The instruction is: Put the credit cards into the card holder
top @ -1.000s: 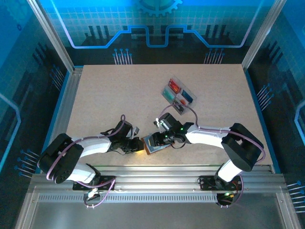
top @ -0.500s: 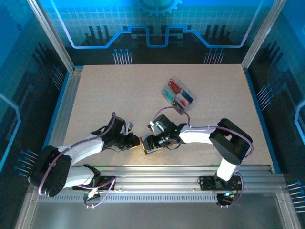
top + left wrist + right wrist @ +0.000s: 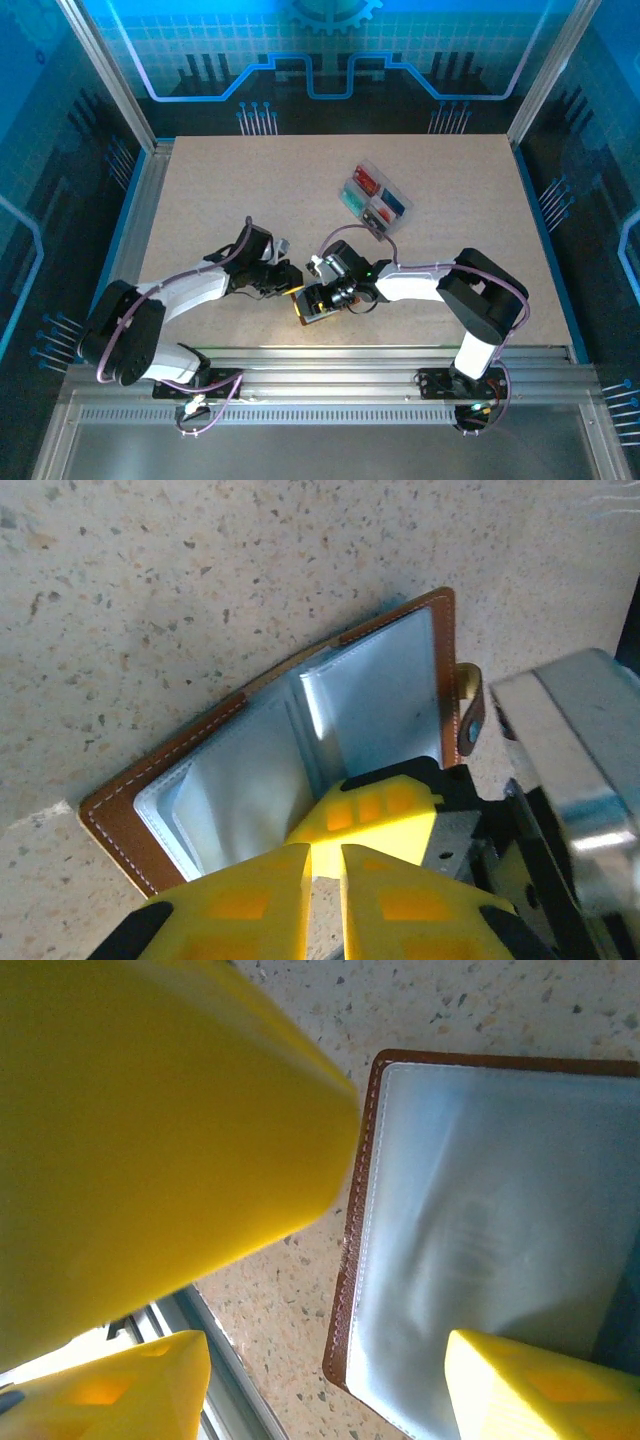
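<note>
Yellow fingers (image 3: 250, 895) of the left gripper (image 3: 325, 865) stand almost together, with a thin slit between them, low over the near edge of the card holder (image 3: 380, 690). Whether they pinch a leaf of it I cannot tell. The card holder lies open on the speckled table (image 3: 150, 600), brown leather underneath and pale grey-blue lining facing up. Its clasp tab (image 3: 470, 705) sits on one edge. It lies near the front of the table, between the two arms.

The right gripper (image 3: 320, 1390) is spread wide. One of its yellow fingers (image 3: 540, 1390) sits over the lining, and the other hangs beyond the stitched leather edge above bare table. The jaws therefore straddle that edge and grip nothing. From the left wrist, the inner finger shows as a yellow tip on the lining, just ahead of the left fingers.

From above, both wrists tip downward and the two grippers meet nearly tip to tip over the card holder. The left forearm comes in from the left, slanting toward the middle. The right forearm lies leftward across the table from its elbow on the right.

The credit cards (image 3: 366, 183), red, teal and blue, lie in a clear tray (image 3: 407, 209) farther back on the table, well apart from both grippers.
</note>
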You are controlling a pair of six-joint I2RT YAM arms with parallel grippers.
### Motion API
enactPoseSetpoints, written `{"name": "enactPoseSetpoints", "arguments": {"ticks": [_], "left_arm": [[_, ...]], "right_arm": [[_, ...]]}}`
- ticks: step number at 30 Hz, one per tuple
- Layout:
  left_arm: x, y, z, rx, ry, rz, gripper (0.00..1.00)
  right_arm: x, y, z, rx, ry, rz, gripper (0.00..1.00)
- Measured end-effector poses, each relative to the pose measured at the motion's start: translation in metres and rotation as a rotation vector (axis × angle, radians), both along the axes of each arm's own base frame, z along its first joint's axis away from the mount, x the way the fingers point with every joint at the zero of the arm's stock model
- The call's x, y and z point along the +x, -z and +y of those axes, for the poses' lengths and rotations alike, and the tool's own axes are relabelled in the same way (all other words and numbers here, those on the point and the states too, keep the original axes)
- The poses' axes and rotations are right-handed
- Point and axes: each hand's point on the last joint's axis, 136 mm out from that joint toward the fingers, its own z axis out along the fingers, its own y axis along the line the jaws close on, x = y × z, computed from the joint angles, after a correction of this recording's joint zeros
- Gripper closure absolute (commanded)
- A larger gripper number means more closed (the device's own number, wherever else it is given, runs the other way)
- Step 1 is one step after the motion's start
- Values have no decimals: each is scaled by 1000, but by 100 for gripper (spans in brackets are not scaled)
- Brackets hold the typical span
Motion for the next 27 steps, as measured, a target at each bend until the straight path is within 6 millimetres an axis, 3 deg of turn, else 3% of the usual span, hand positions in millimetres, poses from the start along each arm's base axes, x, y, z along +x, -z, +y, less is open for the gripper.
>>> {"name": "enactPoseSetpoints", "arguments": {"ticks": [10, 18, 22, 27], "left_arm": [[-2, 31, 2, 48, 5, 70, 84], [-2, 45, 3, 76, 39, 60, 85], [-1, 45, 3, 81, 56, 42, 85], [0, 46, 3, 113, 81, 6, 85]], "right_arm": [[3, -4, -3, 12, -5, 0, 29], [11, -25, -16, -15, 0, -58, 23], [35, -47, -33, -81, 64, -159, 23], [95, -79, -90, -311, 287, -351, 23]]}}
